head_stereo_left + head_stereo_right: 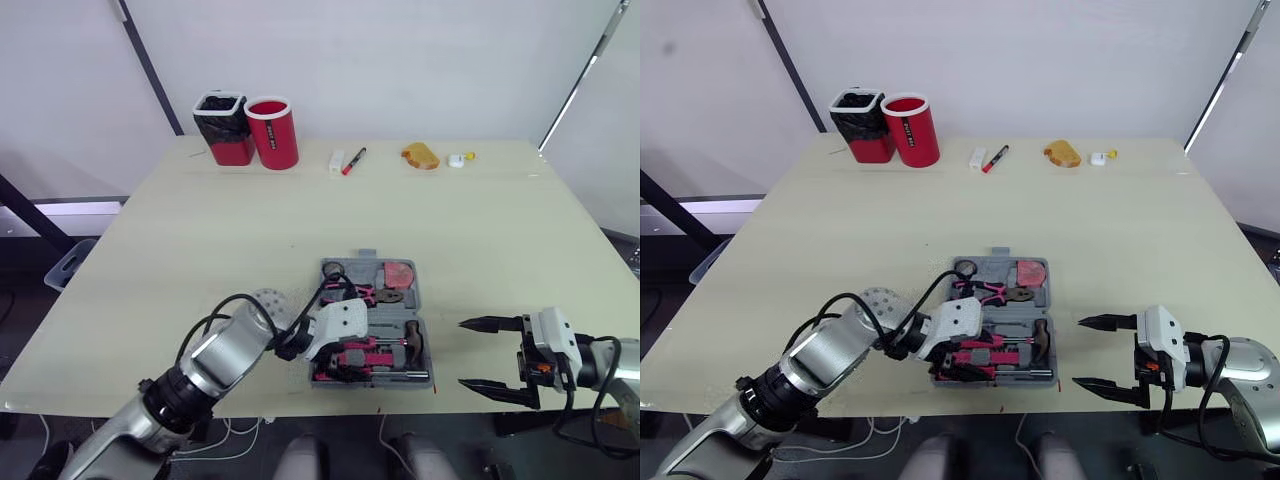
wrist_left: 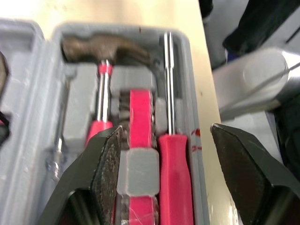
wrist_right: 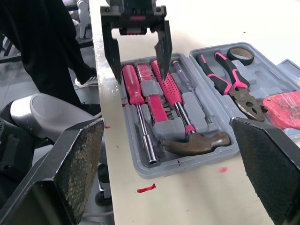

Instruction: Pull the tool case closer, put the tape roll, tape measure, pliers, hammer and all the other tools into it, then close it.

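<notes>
Left claw (image 2: 171, 147) hangs half open and empty over the screwdrivers (image 3: 130, 86) in the tool case (image 1: 421, 300). The case lies open near the desk's (image 1: 200, 230) front edge, with hammer (image 3: 197, 143), pliers (image 3: 229, 82) and tape roll (image 3: 240, 55) seated. Packing looks done; next, fold it shut. Right claw (image 1: 468, 353), spread and empty, sits beside.

The open grey plastic tool case (image 1: 412, 300) sits at the pale wooden table's (image 1: 200, 230) front edge, with the pink-handled steel hammer (image 3: 197, 143) and the pink-handled pliers (image 3: 229, 86) inside.
</notes>
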Tool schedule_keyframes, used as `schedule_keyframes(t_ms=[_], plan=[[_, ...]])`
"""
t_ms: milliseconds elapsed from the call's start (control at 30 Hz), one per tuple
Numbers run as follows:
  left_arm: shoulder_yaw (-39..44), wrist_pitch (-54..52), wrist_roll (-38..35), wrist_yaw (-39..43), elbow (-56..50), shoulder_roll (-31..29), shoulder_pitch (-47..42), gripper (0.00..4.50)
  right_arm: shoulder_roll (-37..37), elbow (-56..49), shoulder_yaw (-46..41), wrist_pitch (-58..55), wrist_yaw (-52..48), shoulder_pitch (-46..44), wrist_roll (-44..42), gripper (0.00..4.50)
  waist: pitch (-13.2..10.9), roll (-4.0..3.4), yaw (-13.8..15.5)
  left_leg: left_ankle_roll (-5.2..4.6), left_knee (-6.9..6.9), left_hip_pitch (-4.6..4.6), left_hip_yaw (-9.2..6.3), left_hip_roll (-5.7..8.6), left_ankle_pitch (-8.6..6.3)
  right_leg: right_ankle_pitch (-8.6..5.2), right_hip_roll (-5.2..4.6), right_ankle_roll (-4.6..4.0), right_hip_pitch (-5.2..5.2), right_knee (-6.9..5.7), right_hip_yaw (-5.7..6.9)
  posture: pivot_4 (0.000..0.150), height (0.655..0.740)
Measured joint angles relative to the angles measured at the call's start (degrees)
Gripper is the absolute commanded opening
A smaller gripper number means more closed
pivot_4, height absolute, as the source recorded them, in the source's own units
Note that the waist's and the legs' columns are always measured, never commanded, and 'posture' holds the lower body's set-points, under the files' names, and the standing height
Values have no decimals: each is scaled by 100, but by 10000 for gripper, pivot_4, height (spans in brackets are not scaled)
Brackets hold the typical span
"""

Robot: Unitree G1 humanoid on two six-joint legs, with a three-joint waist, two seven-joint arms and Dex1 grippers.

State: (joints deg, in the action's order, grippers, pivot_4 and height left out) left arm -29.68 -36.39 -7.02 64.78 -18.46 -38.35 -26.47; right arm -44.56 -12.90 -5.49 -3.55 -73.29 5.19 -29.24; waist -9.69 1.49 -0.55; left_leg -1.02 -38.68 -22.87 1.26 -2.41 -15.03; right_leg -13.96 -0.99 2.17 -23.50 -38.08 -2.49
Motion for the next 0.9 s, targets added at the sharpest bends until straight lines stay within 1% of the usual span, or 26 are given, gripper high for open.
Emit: schedule_keyframes(t_ms=[33,67,100,133,167,267,333,467,600,900], plan=[[32,177,3,-22,87,2,38,14588,6,1,5,4,0,-6,0,45000,0,0,2,0,0,0,0,0,0,0,0,0,0,0,0,1500,7400],[126,652,-5,-14,293,47,165,13892,8,26,21,11,-2,-32,6,45000,0,0,4,0,0,0,1,0,0,0,0,0,0,1,-2,1500,7400],[198,883,-26,11,385,108,228,8650,10,44,29,11,-2,-53,12,45000,0,0,4,0,0,1,2,0,0,0,-1,0,0,0,-3,1500,7400],[290,1216,-128,68,517,197,319,4978,13,46,48,12,-2,-84,27,45000,0,0,6,0,-1,0,2,0,0,1,-1,0,0,1,-2,1500,7400],[329,1447,-184,112,615,262,376,307,19,47,62,12,-1,-115,34,45000,0,0,6,0,0,1,2,0,0,1,-1,0,0,1,-2,1500,7400],[343,2018,-212,193,966,376,485,307,43,44,83,8,15,-175,59,45000,0,0,9,0,-1,1,4,0,0,1,0,-1,0,0,0,1500,7400],[362,2202,-213,229,1124,416,503,307,43,42,96,0,28,-176,71,45000,0,0,8,0,-1,0,5,0,0,1,0,-1,0,0,1,1500,7400],[382,2491,-162,244,1409,552,564,307,44,38,102,-7,73,-182,79,45000,0,0,9,0,-1,0,5,0,0,1,-1,0,0,0,0,1500,7400],[253,2837,52,266,1943,688,597,307,43,37,103,-19,101,-239,80,45000,1,-1,8,0,-1,0,6,0,0,1,0,0,0,0,1,1500,7400],[213,3227,243,375,2304,818,602,307,42,31,102,-20,116,-216,81,45000,2,-3,7,0,-1,0,6,0,0,1,0,0,1,0,1,1500,7400]])
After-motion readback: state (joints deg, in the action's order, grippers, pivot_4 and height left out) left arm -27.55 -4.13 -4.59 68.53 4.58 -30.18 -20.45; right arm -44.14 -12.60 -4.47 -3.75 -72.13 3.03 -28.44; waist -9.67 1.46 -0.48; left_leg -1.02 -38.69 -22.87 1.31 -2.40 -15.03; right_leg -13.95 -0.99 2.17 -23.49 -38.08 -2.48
